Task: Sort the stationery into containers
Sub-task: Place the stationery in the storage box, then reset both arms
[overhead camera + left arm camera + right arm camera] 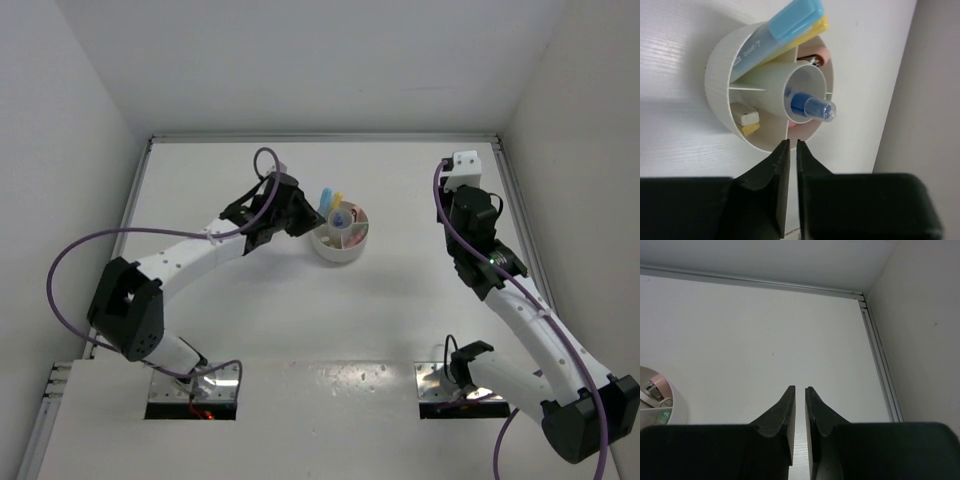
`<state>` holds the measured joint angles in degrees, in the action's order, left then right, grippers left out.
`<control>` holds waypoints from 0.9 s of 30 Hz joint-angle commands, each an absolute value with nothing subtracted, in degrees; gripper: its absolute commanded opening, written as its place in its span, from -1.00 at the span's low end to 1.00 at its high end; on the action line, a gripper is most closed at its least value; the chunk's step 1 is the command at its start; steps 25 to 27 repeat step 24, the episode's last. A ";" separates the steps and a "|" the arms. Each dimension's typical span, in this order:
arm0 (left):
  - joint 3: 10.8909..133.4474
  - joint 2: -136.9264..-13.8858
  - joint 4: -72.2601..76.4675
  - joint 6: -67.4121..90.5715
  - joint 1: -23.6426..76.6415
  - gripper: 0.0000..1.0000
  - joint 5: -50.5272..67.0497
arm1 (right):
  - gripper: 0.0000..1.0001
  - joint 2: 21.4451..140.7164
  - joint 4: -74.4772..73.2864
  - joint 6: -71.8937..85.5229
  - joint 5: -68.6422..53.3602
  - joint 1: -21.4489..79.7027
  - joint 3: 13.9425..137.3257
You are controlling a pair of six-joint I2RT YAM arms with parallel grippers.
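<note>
Starting from the near edge, where both arms are bolted: there's a wide stretch of bare white counter (330, 330) between the bases and the middle. The left gripper (790, 145) has its black fingers pinched nearly together with only a sliver of a gap, and nothing in them. The tips sit right at the rim of the round white plastic organiser (720, 75); can't tell if they touch it.

The organiser is about mid-counter, well apart from both side edges. A blue marker with a clear cap (812, 106) stands in the central well. A light blue marker (775, 35) and a yellow marker (815, 31) lean together in one wedge, poking over the rim. A small white block (747, 118) and a yellow block (751, 130) lie in another wedge.

The right gripper (800, 388) is over on the right side, also closed down to a thin slit and empty. It faces the far right corner, with plain surface running up to the metal rail (880, 365) along the far and right edges.
</note>
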<state>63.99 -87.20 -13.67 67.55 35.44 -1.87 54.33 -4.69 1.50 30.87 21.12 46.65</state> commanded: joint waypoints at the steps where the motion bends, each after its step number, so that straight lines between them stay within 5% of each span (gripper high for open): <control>1: 66.01 -83.15 -14.59 64.78 34.90 -0.59 -1.49 | -0.73 54.23 -1.58 1.32 31.11 20.92 46.67; 3: 65.31 -81.40 -14.59 62.07 34.89 -0.71 -2.02 | -0.73 54.23 -1.58 1.32 31.11 20.92 46.67; 4: 65.30 -79.39 -14.59 60.22 34.89 -1.00 -3.59 | -0.73 54.23 -1.58 1.32 31.11 20.92 46.67; 9: 65.21 -70.69 -12.40 38.11 34.89 -1.00 -12.82 | -0.73 54.23 -2.19 -0.87 27.71 20.92 46.14; 12: 62.41 -66.29 -11.87 15.78 34.89 -1.00 -21.25 | -0.46 54.92 -5.87 -1.49 22.09 20.92 46.84; 13: 61.27 -65.49 -11.87 11.90 34.89 -0.80 -23.27 | -0.31 54.93 -6.85 -1.49 20.23 20.92 47.63; 14: 59.26 -64.61 -12.74 9.86 34.89 -0.17 -26.08 | 0.17 55.71 -7.73 -1.49 18.65 20.92 47.64; 15: 58.19 -63.90 -13.27 10.89 34.89 0.98 -33.50 | 0.45 56.68 -8.52 -0.97 15.15 20.92 48.16; 17: 54.34 -61.10 -13.97 15.00 34.28 1.00 -38.04 | 0.84 58.00 -10.36 0.08 12.41 20.92 49.03; 27: 50.28 -52.91 -12.13 16.35 32.17 1.00 -32.88 | 0.90 59.15 -6.59 1.67 16.69 20.92 47.20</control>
